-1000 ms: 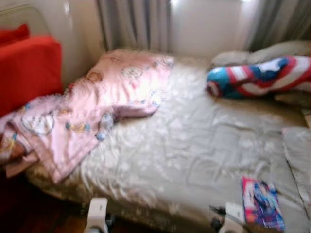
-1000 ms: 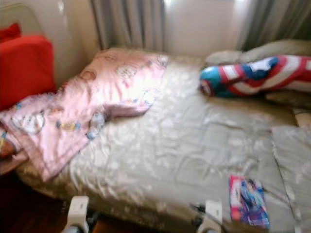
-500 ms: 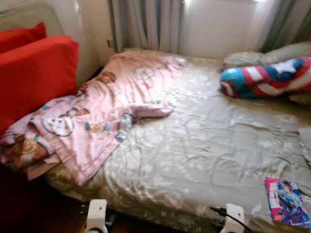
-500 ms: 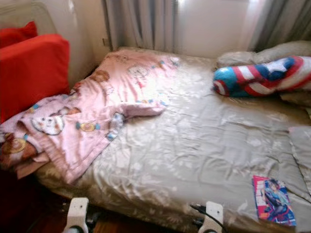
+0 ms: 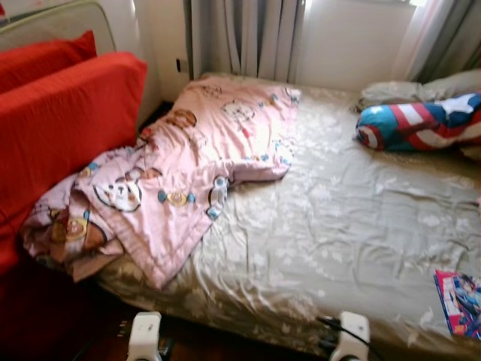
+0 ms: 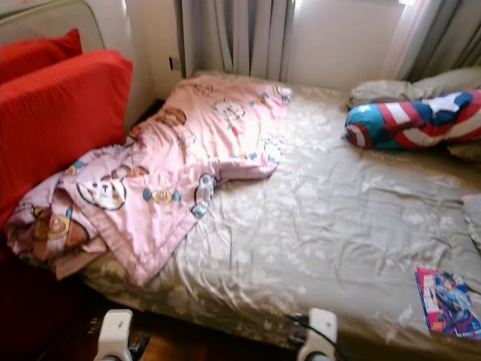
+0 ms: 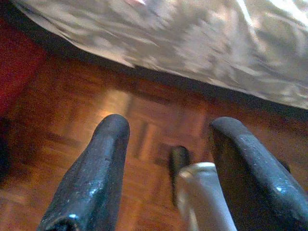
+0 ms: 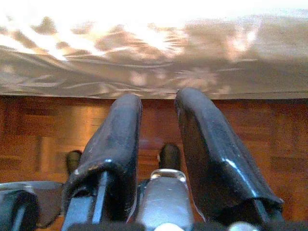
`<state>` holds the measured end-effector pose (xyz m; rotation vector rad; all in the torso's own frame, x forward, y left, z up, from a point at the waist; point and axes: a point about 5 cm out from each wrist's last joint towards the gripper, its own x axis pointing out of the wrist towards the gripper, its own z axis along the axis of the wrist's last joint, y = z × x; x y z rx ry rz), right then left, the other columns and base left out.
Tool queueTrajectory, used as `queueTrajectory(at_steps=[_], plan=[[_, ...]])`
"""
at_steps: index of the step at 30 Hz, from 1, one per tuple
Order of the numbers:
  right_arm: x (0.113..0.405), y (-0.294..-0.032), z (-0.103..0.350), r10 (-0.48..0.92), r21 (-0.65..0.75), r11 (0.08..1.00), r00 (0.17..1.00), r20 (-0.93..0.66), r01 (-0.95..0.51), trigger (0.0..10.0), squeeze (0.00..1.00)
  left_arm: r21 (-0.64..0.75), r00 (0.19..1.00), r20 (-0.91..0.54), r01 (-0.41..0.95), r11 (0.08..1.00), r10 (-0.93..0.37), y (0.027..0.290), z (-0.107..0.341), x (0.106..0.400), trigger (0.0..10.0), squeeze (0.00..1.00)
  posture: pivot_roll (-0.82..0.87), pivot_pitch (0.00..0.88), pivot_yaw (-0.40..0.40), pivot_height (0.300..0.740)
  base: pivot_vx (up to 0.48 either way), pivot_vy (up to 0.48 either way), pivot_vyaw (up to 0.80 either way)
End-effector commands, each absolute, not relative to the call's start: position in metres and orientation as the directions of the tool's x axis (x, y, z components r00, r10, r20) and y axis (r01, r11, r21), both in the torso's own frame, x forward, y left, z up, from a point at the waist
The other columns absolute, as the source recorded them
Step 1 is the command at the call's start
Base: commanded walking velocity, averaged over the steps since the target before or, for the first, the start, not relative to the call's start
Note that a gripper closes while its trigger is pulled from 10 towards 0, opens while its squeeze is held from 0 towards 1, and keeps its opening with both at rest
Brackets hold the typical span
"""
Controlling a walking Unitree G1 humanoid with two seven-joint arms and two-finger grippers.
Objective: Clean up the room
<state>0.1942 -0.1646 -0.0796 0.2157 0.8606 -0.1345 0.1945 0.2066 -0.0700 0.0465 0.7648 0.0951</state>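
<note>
A crumpled pink blanket [image 5: 195,173] with cartoon prints lies across the left part of the bed [image 5: 361,218] and spills over its near left corner. A colourful book [image 5: 460,301] lies on the beige sheet at the near right edge. My left gripper [image 7: 171,124] hangs low over the wooden floor [image 7: 144,120] in front of the bed, open and holding nothing. My right gripper [image 8: 159,98] also hangs low by the bed's edge, its fingers a little apart and holding nothing. Both white forearms [image 5: 144,335] [image 5: 349,335] show at the bottom of the eye views.
A red sofa [image 5: 60,128] stands close against the bed's left side. A blue, red and white bolster pillow [image 5: 421,124] and grey pillows [image 5: 406,89] lie at the far right. Grey curtains [image 5: 248,37] hang behind the bed. A dark cable [image 5: 331,325] runs by my right forearm.
The camera has swung to the left, so the whole scene has shifted right and become sharper. More of the red sofa shows. Nothing on the bed has moved.
</note>
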Motion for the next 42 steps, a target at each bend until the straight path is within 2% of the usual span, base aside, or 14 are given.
queueTrajectory(at_steps=[1, 35, 42], plan=[[0.1875, -0.1751, -0.0822, -0.058, 0.108, 0.969, 0.628, -0.776, 0.222, 10.0, 0.0, 0.065, 0.711, -0.697, -0.068, 0.996, 0.094, 0.2013, -0.0723, 0.1923, 10.0, 0.0, 0.09, 0.064, -0.052, 0.74, 0.0, 0.375, 0.0], [0.186, -0.1711, -0.0834, -0.043, 0.114, 0.971, 0.623, -0.781, 0.21, 10.0, 0.0, 0.071, 0.711, -0.695, -0.075, 0.995, 0.104, 0.2032, -0.072, 0.1922, 10.0, 0.0, 0.1, 0.07, -0.05, 0.74, 0.0, 0.369, 0.0], [0.1863, -0.1707, -0.0833, -0.042, 0.11, 0.973, 0.623, -0.781, 0.203, 10.0, 0.0, 0.07, 0.716, -0.69, -0.079, 0.994, 0.105, 0.2033, -0.0718, 0.1921, 10.0, 0.0, 0.11, 0.066, -0.05, 0.74, 0.0, 0.0, 0.0]])
